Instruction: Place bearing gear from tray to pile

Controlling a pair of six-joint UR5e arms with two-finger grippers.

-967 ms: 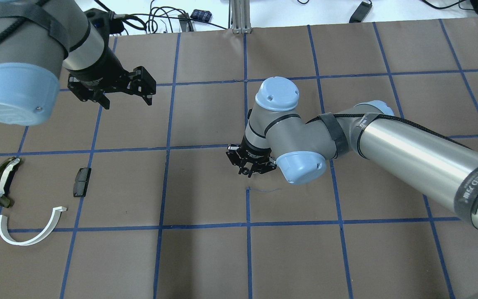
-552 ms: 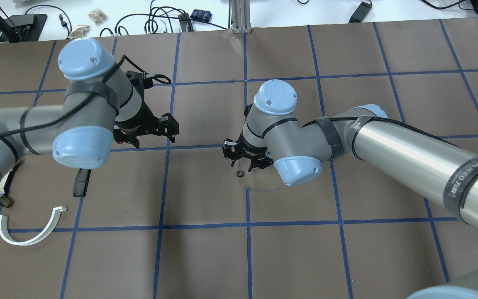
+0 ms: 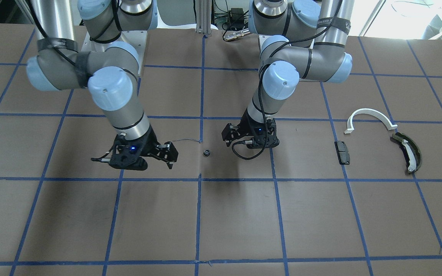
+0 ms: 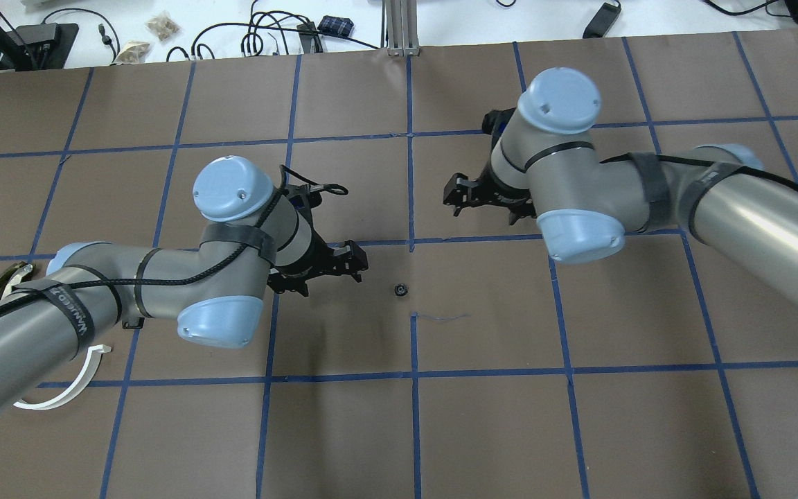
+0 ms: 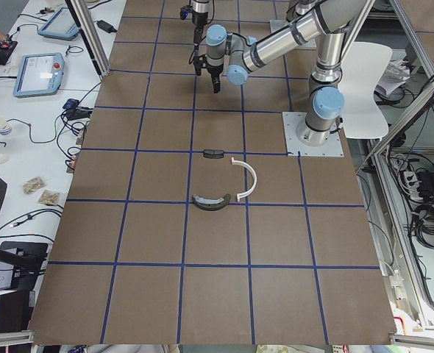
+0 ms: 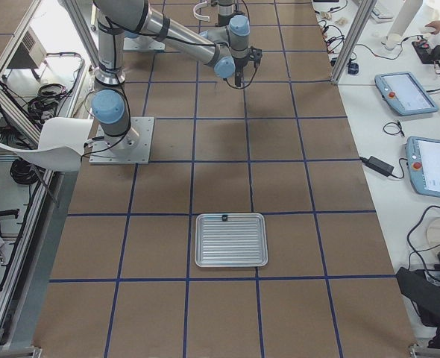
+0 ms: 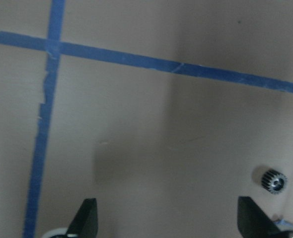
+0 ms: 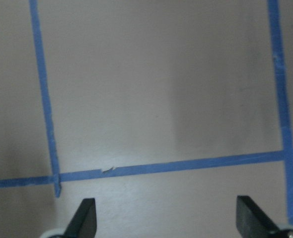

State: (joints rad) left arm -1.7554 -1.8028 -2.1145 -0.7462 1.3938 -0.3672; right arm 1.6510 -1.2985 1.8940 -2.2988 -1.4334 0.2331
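Note:
The bearing gear [image 4: 400,289], small and black, lies alone on the brown table near its middle; it also shows in the front view [image 3: 206,153] and at the right edge of the left wrist view [image 7: 274,180]. My left gripper [image 4: 328,272] is open and empty, just left of the gear and above the table [image 7: 166,223]. My right gripper [image 4: 482,206] is open and empty, farther back and to the right [image 8: 166,220]. The pile lies at the far left: white half-ring [image 3: 370,115], olive curved piece [image 3: 409,151], black block [image 3: 342,152]. The tray [image 6: 231,239] lies far right.
Blue tape lines [image 4: 411,242] grid the brown table. A small dark part [image 6: 224,218] lies at the tray's far rim. My left arm [image 4: 94,298] hides part of the pile in the overhead view. Cables and boxes [image 4: 288,31] lie beyond the table's far edge.
The right gripper let the gear go on the table, then rose and drew back to the right. The left arm swung in from the far left to just beside the gear.

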